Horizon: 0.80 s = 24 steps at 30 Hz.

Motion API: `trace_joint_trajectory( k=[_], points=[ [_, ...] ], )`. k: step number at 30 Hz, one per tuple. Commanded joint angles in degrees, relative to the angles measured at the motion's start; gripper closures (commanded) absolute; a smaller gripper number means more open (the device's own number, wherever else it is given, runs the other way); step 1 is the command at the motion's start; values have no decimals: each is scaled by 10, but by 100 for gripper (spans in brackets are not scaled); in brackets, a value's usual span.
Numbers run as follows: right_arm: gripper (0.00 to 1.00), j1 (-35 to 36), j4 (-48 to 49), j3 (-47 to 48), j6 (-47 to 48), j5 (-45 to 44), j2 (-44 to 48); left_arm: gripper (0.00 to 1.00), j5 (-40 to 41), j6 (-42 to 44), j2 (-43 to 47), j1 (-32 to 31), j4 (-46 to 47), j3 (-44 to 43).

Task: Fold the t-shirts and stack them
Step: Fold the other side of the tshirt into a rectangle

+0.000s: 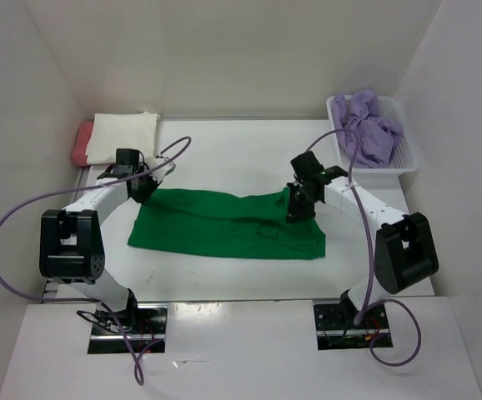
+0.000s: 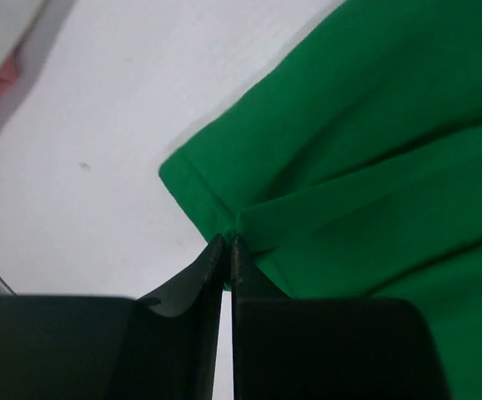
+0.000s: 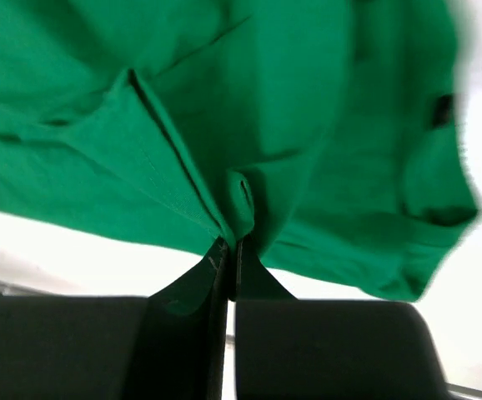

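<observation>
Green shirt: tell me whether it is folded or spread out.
Partly folded. The green shirt lies on the table as a long band, one layer doubled over; the left gripper and right gripper pinch its edge.

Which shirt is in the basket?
The lavender-purple shirt, crumpled in the white basket; the green shirt lies partly folded, the cream shirt and red shirt stacked far left.

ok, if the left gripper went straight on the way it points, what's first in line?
The green t-shirt. The left gripper has its tips right at the shirt's hemmed corner, seemingly pinching a fold there. Going straight on, it would only push deeper into that cloth. What lies beyond is hidden.
</observation>
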State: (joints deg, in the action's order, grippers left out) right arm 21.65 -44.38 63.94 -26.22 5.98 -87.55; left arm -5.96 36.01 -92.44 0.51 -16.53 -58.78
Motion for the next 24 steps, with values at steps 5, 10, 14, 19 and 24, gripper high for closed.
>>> trace_joint_trajectory(
  k=[5,10,14,19,24],
  points=[
    [100,54,21,-41,-38,15,2,87,1,40,30,5,-60,38],
    [100,54,0,-53,-44,8,7,77,1,51,30,5,-91,38],
    [92,54,-25,-47,-44,1,2,71,23,64,30,5,-99,26],
    [66,54,-64,-47,-49,15,7,65,67,85,30,23,-94,26],
    [63,37,-117,-27,-61,22,58,54,57,112,30,55,-125,-6]
  ],
)
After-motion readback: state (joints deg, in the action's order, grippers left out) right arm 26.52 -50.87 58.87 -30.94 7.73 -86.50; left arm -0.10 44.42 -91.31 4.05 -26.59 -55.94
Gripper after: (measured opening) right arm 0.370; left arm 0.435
